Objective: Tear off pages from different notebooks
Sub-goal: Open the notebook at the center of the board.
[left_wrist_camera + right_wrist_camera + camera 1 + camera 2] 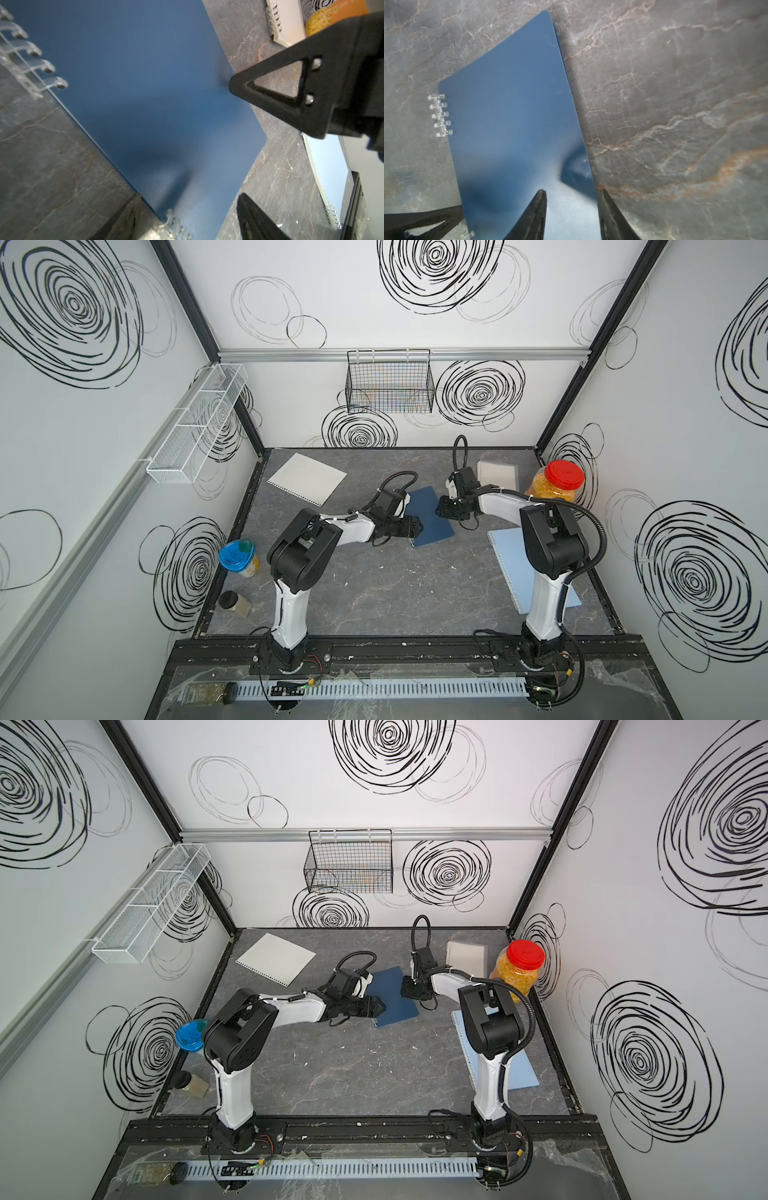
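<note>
In both top views the dark navy notebook (434, 531) lies slantwise mid-table, every edge resting on the marble table (395, 593). The widest bare stretch of table runs from it toward the near side. The left gripper (419, 526) hangs over its near-left corner, and the right gripper (441, 511) over its far-right long edge. A loose page (307, 479) lies far left, well apart. The clear-cover notebook (496, 475) sits far right beside the red-lidded jar (559, 485). The light blue notebook (509, 568) lies near right, partly under the right arm (548, 547).

The left wrist view adds the clear binding rings (31, 62) on the navy spine and a right-gripper finger (239, 87) touching the cover's free edge. One left finger (255, 218) stands over marble. What seems to be the other is a dark blur beside the ringed corner, so the jaws are spread wide and pinch nothing.

The right wrist view shows the right jaws partly spread astride the long free edge. One finger (535, 207) is on the cover and the other is off it. The cover is dimpled just beside them, and nothing is visibly pinched.
</note>
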`<state>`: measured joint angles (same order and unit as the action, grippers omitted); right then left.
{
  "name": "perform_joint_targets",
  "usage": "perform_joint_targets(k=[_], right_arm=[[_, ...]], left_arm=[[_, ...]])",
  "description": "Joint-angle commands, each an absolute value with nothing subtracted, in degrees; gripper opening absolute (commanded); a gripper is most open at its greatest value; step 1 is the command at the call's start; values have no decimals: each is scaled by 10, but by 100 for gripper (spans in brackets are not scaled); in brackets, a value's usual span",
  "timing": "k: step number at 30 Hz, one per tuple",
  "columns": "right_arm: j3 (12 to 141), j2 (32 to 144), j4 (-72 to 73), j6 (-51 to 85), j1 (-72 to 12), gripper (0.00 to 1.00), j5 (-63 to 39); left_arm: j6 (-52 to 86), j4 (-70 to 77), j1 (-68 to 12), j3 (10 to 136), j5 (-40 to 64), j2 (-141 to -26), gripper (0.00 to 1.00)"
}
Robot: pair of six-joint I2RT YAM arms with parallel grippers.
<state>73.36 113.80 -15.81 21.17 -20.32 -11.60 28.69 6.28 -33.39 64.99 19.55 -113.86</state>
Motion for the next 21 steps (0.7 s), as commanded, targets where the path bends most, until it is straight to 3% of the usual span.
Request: perform_joint_targets(k=[1,21], right_arm=[[749,1149,-169,202,-200,44,-111],[768,1123,-180,171,-201,43,-137]], left_arm=[[281,67,-338,665,204,-1148,75],[275,55,-338,682,207,-1159,74]])
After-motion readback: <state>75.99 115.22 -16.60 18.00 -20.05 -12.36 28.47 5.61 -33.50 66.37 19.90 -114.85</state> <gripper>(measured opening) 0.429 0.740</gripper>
